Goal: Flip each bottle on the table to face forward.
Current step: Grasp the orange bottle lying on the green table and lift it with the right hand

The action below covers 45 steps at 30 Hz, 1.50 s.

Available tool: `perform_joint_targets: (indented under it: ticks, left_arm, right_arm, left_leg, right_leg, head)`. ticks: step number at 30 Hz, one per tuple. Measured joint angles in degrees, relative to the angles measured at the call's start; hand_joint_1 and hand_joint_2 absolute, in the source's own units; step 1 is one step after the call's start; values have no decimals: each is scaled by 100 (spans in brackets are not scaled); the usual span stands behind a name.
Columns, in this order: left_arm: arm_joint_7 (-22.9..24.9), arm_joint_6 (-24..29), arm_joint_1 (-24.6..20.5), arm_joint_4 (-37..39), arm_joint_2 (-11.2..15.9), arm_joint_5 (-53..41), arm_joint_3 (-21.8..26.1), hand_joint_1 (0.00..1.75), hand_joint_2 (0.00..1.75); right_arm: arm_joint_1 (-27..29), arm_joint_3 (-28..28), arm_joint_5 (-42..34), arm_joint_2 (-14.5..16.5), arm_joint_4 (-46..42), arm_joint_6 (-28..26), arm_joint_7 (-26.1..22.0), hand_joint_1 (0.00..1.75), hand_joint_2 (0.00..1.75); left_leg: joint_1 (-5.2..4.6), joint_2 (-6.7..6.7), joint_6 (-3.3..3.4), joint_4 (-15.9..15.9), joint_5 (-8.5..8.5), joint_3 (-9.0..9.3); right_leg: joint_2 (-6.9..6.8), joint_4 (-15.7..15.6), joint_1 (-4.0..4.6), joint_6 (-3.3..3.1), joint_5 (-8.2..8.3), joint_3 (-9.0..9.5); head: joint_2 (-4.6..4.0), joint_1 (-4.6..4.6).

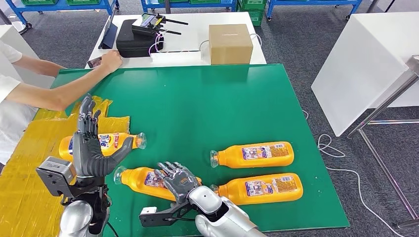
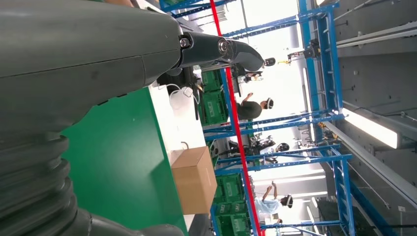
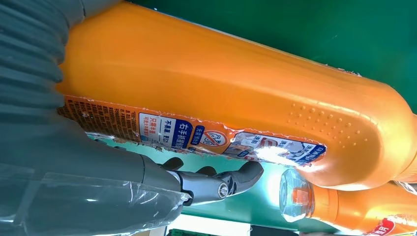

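Green matting covers the table (image 1: 197, 108) in the head view, with yellow sheeting (image 1: 24, 163) along its left side and a white table behind carrying a cardboard box (image 1: 230, 43) and a black case (image 1: 136, 38). Four orange bottles lie on their sides on the table: the far-left bottle (image 1: 111, 141) just behind the left hand (image 1: 91, 143), the near-middle bottle (image 1: 143, 178) under the right hand (image 1: 179, 180), the upper-right bottle (image 1: 254, 154), and the lower-right bottle (image 1: 262, 188) just in front of it. The left hand stands upright with fingers spread and thumb out toward the far-left bottle's neck, holding nothing. The right hand lies over the near-middle bottle, fingers splayed across its label; whether they actually clamp it cannot be told from here. A person's arm (image 1: 54, 94) reaches in from the left, the hand resting on the white table's edge. From the left wrist view, the grey hand (image 2: 74, 59) has a dark finger (image 2: 221, 49) extended in the air above the green surface (image 2: 123, 167), the cardboard box (image 2: 194, 179) beyond. In the right wrist view, the near-middle bottle (image 3: 236, 93) lies close against the right hand (image 3: 98, 167), a dark fingertip (image 3: 246, 174) curling along its label, and a second bottle's clear cap (image 3: 295, 194) shows beyond.
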Motion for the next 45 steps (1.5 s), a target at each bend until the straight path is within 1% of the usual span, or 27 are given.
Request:
perform_joint_targets:
  ticks: [10,14,18,21,27,41,45]
  left_arm:
    - [0,0,0,0,0,0,0,0,175]
    - [-7,19,1,0,0,-9,1,0,175]
    - [-139,441,175,-99,-2,-241,7,0,175]
    - [-137,592,380,-251,-2,-313,19,0,175]
    - [-81,529,434,-306,-16,-385,42,0,175]
    - [-52,517,430,-306,-20,-407,57,0,175]
    - [-48,481,429,-307,-20,-397,57,0,175]
  right_arm:
    - [-4,0,0,0,4,0,0,0,175]
    - [-7,3,-1,1,7,18,-3,175,175]
    - [-188,68,-116,0,171,403,-243,175,175]
    - [-348,123,-232,8,389,495,-432,175,175]
    - [-467,155,-327,34,580,468,-460,175,175]
    - [-476,184,-380,48,710,451,-461,175,175]
    - [-463,172,-519,49,707,258,-462,175,175]
  left_leg:
    - [0,0,0,0,0,0]
    - [1,0,0,0,0,-1]
    - [7,25,-3,-2,-3,8]
    - [6,29,-5,-2,-5,14]
    - [6,27,-6,-2,-4,19]
    - [6,26,-6,-2,-4,21]
    - [6,27,-6,-2,-4,22]
  right_leg:
    - [0,0,0,0,0,0]
    - [0,0,0,0,0,1]
    - [20,0,-1,-1,1,4]
    - [27,-2,1,-4,-1,6]
    - [26,-2,1,-4,-1,13]
    - [27,-2,1,-4,-1,14]
    - [27,-2,2,-4,-1,13]
  head:
    - [0,0]
    - [0,0]
    - [0,0]
    - [0,0]
    - [0,0]
    - [0,-1]
    - [0,-1]
